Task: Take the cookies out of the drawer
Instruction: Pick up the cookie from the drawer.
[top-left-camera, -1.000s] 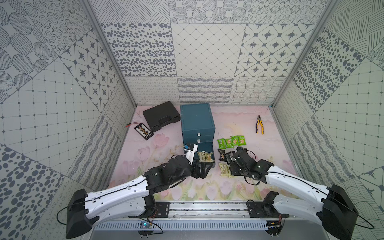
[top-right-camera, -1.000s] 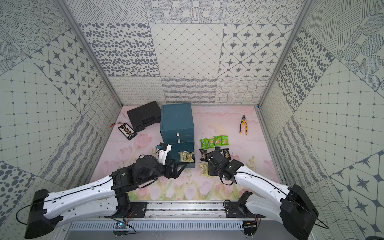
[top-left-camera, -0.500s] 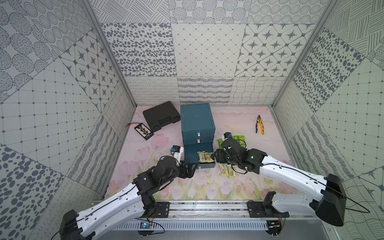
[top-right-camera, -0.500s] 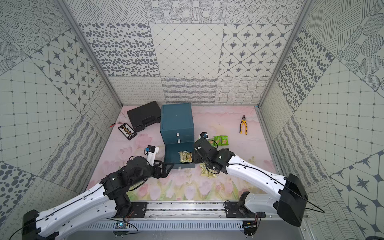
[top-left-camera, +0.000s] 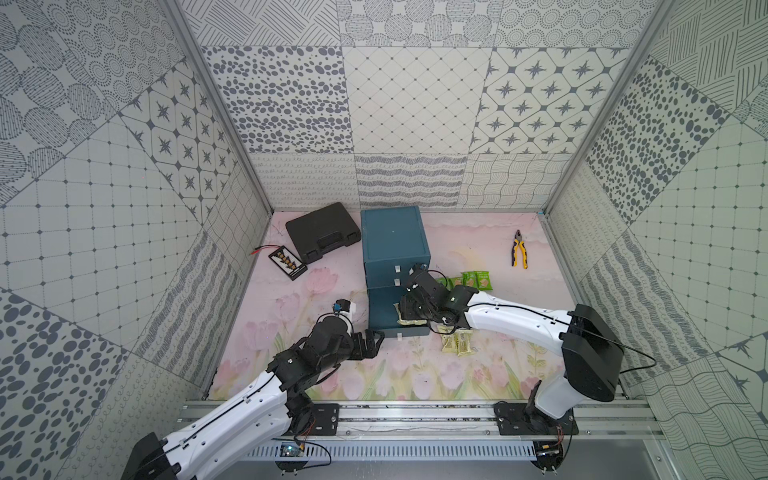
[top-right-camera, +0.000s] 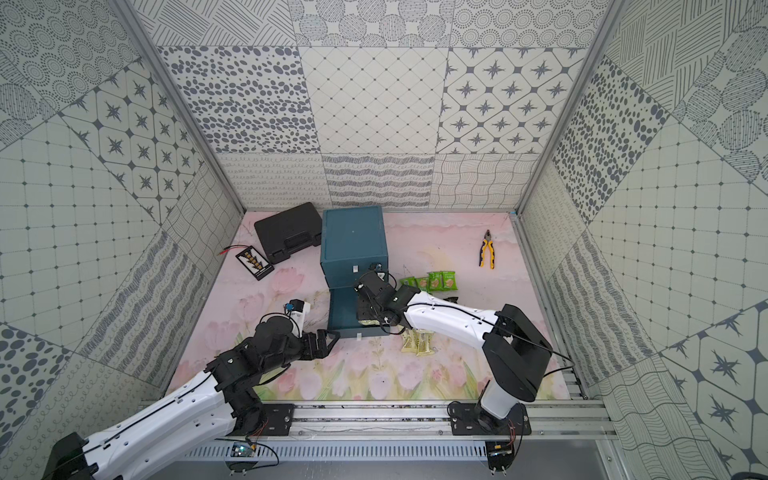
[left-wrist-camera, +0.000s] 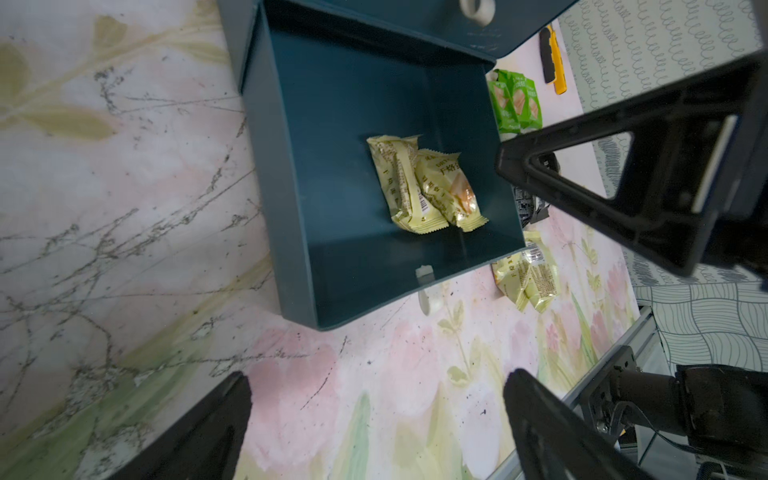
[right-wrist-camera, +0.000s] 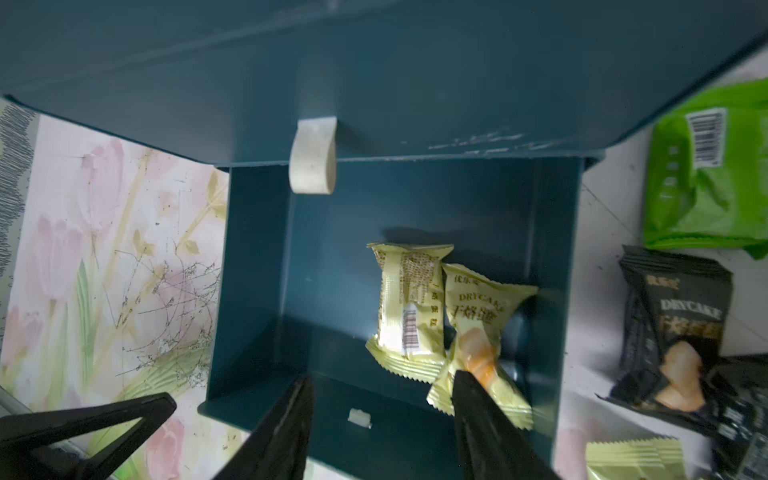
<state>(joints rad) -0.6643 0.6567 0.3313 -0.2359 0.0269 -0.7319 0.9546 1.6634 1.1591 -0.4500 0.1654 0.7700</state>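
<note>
The teal cabinet's bottom drawer (top-left-camera: 380, 309) is pulled open. Two pale yellow-green cookies (right-wrist-camera: 409, 299) lie side by side in it, also seen in the left wrist view (left-wrist-camera: 419, 183). My right gripper (right-wrist-camera: 381, 377) hangs over the drawer, open and empty, one fingertip just above the nearer packet. My left gripper (top-left-camera: 372, 343) is open over the mat by the drawer's front left corner, holding nothing (left-wrist-camera: 376, 376). More cookies lie on the mat right of the drawer: green ones (top-left-camera: 476, 280), pale yellow ones (top-left-camera: 457, 343) and black ones (right-wrist-camera: 681, 316).
The teal cabinet (top-left-camera: 392, 237) stands mid-table. A black case (top-left-camera: 322, 230) and a small black tray with wires (top-left-camera: 287, 262) lie at the back left. Yellow-handled pliers (top-left-camera: 519, 253) lie at the back right. A metal rail (top-left-camera: 415, 419) runs along the front edge.
My right gripper swung left from above the packets on the mat to above the open drawer. My left gripper drew back from the drawer to its front left corner.
</note>
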